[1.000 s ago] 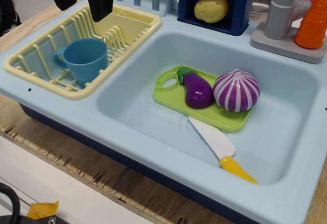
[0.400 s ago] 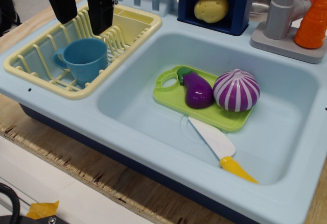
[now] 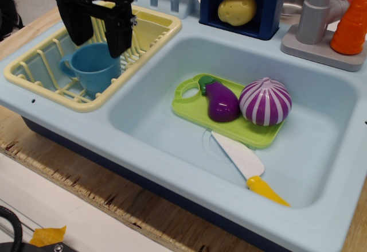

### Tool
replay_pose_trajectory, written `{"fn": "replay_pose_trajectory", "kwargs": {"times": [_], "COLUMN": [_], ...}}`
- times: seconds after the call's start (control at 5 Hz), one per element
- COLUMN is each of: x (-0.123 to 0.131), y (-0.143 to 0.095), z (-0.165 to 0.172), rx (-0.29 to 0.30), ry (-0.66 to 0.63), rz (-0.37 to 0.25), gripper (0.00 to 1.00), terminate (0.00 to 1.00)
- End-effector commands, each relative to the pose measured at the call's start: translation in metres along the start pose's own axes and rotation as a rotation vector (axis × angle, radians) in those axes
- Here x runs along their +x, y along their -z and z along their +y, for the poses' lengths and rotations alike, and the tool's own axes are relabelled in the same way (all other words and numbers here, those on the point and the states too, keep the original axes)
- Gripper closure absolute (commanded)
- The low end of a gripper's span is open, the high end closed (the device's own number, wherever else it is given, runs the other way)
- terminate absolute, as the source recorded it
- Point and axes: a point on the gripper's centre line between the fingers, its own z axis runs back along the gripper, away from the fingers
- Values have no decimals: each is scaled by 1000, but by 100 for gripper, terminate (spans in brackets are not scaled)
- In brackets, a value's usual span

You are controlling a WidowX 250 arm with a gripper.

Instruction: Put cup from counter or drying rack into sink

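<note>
The gripper (image 3: 100, 37) is cut off by the top edge, so the arm behind it is out of sight; its two black fingers cover the far rim of the cup (image 3: 92, 68) and part of the drying rack (image 3: 51, 62) slats behind them. Whether the fingers touch the cup cannot be told. At the far right corner the faucet (image 3: 318, 14) and the orange piece (image 3: 351, 25) run off the top and right edges. The sink (image 3: 172, 131) and its counter (image 3: 189, 174) are cropped at the right and bottom edges. The green cutting board (image 3: 198, 111) hides part of the drain mark.
</note>
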Motion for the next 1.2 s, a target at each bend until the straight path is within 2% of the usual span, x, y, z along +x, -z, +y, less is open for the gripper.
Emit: {"fn": "replay_pose_trajectory", "kwargs": {"times": [0.0, 0.2, 0.4, 0.8, 1.0], "x": [-3, -4, -6, -11, -10], "y": [11, 21, 31, 28, 7], "z": [-1, -1, -1, -1, -3], "rx": [-20, -26, -23, -24, 10], "ry": [-4, -5, -32, -48, -50], "rz": [7, 21, 29, 20, -5], "gripper": [0, 0, 100, 100, 100], "terminate": [0, 0, 0, 0, 0]}}
